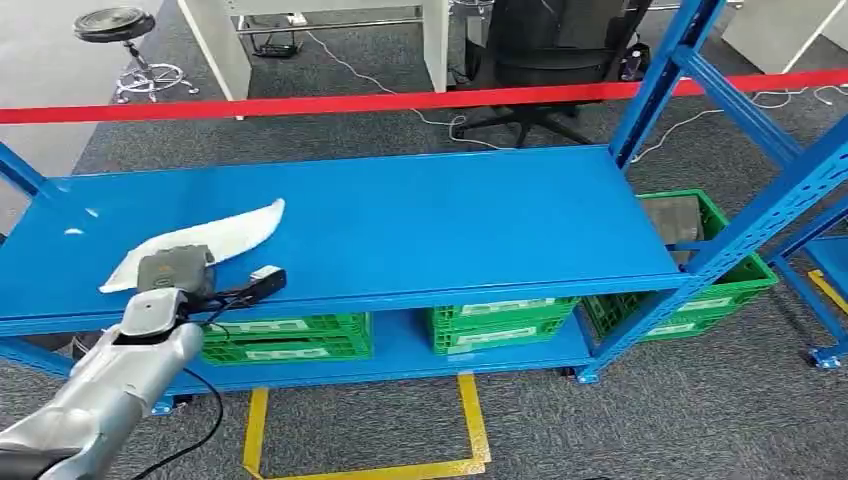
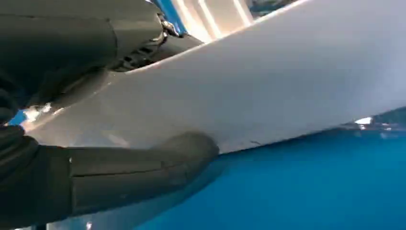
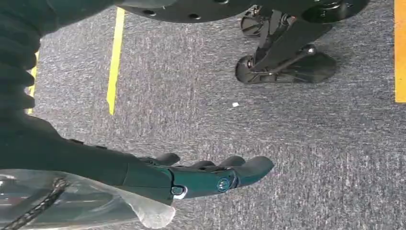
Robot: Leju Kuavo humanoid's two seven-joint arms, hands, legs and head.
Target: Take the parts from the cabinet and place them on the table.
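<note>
left hand [image 1: 172, 268] clamped around the white curved part [image 1: 215, 236], thumb [image 2: 143, 167] pressed under it, just over the blue shelf top [image 1: 420, 220]. right hand [image 3: 191, 177] hangs over grey carpet [image 3: 201, 86], fingers straight, loose, holding nothing.

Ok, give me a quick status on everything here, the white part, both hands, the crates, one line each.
White part: held just over the blue shelf, gripped at one end.
Left hand: closed on the white part.
Right hand: hanging over the carpet, fingers extended, holding nothing.
Green crates: sitting on the lower shelf.
</note>
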